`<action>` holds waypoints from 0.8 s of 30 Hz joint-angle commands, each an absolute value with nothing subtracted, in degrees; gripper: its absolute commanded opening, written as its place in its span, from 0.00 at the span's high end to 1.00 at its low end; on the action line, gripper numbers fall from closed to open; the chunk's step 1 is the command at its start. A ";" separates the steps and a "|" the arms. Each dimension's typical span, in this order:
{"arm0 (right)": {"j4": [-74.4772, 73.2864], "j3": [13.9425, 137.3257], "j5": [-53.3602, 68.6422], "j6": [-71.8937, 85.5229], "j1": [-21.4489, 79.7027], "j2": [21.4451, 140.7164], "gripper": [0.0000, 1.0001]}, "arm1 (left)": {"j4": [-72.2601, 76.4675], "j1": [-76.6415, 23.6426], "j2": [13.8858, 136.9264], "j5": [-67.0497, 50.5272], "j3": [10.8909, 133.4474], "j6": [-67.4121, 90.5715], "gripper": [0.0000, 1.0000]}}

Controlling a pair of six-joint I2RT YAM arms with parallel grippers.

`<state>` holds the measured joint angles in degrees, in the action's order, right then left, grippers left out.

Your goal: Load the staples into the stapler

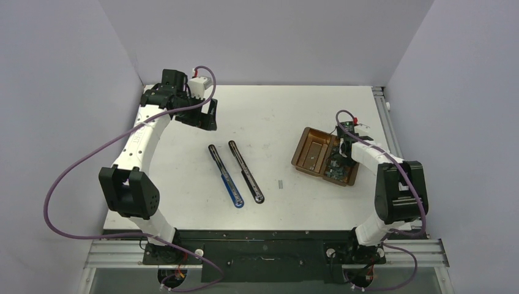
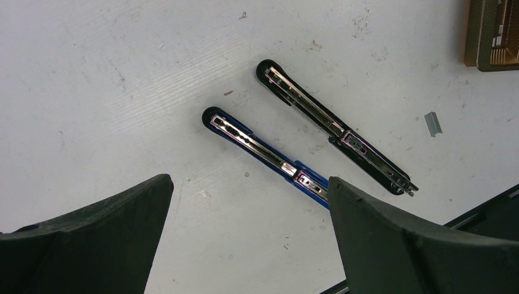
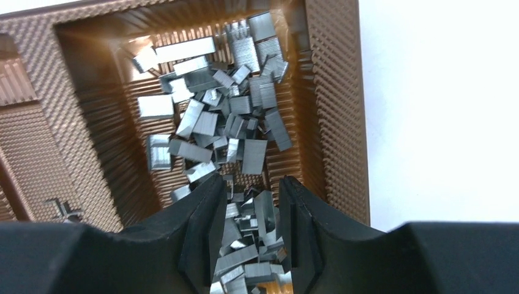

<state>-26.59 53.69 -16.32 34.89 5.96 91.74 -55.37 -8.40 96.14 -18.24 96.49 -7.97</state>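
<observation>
Down among heaped tiny silver-grey metal staples with right gripper, jaws half-narrowed, grip impossible to tell; brown ribbed two-compartment tray walling them in. Farther left, unfolded blue stapler and black stapler side by side below left gripper, spread wide, empty, raised.

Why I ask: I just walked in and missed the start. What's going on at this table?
The right gripper is down in the brown tray, in the compartment heaped with staples. Its jaws stand narrow around part of the pile, and I cannot tell whether a strip is gripped. The left gripper hangs open above the table, holding nothing. A blue stapler and a black stapler lie opened flat mid-table. One loose staple strip lies between them and the tray.
</observation>
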 commanded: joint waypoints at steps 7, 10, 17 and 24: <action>-21.73 53.67 -18.21 34.53 3.97 94.93 0.63 | -55.11 -7.90 96.23 -18.05 98.33 -7.82 0.04; -21.10 53.99 -18.09 34.63 3.66 95.67 0.64 | -55.19 -7.91 96.16 -18.16 98.35 -7.82 0.04; -19.90 54.05 -16.74 34.88 3.26 97.37 0.70 | -55.36 -7.90 95.81 -17.98 98.22 -7.99 0.04; -18.62 51.06 -15.69 35.03 3.25 96.49 0.82 | -55.45 -7.66 95.49 -18.08 98.16 -8.00 0.04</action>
